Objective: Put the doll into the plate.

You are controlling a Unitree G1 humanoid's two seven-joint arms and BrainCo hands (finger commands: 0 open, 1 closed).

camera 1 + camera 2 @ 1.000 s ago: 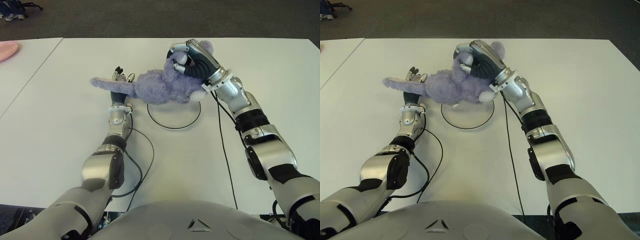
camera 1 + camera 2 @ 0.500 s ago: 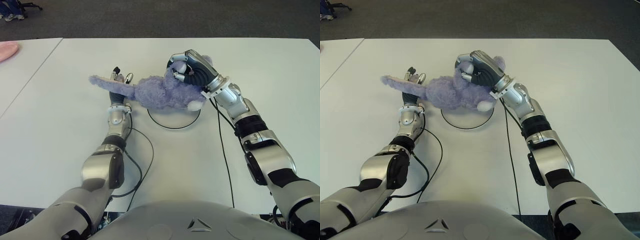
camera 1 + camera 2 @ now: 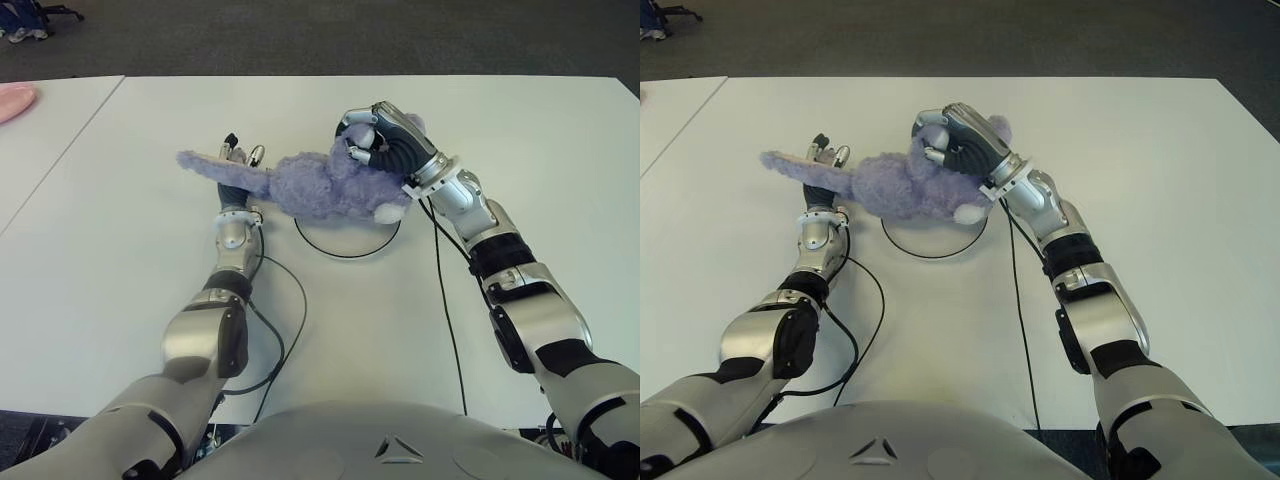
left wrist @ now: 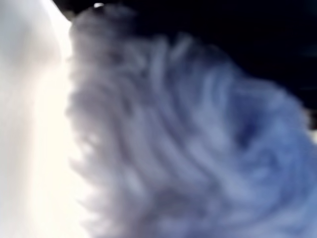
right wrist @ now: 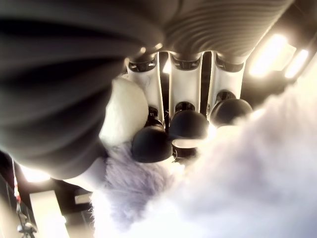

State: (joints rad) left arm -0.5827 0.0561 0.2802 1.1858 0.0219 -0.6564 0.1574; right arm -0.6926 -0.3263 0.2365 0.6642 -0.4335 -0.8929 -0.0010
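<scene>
A fluffy purple doll (image 3: 320, 185) lies stretched across the white table, its body over the far part of the plate (image 3: 350, 238), a white disc with a dark rim. My right hand (image 3: 385, 140) is shut on the doll's head, at the plate's far right; in the right wrist view its dark fingertips (image 5: 185, 121) press into the fur (image 5: 247, 173). My left hand (image 3: 238, 160) is to the left of the plate, fingers straight, with the doll's long limb draped across it. Purple fur (image 4: 188, 139) fills the left wrist view.
Black cables run along the table from both arms, one on the right (image 3: 445, 300) and one on the left (image 3: 285, 320). A pink object (image 3: 15, 100) sits on the neighbouring table at far left. Dark floor lies beyond the table's far edge.
My right hand has lowered the doll's head toward the plate, and the doll has settled lower and slightly leftward. The left hand has stayed in place.
</scene>
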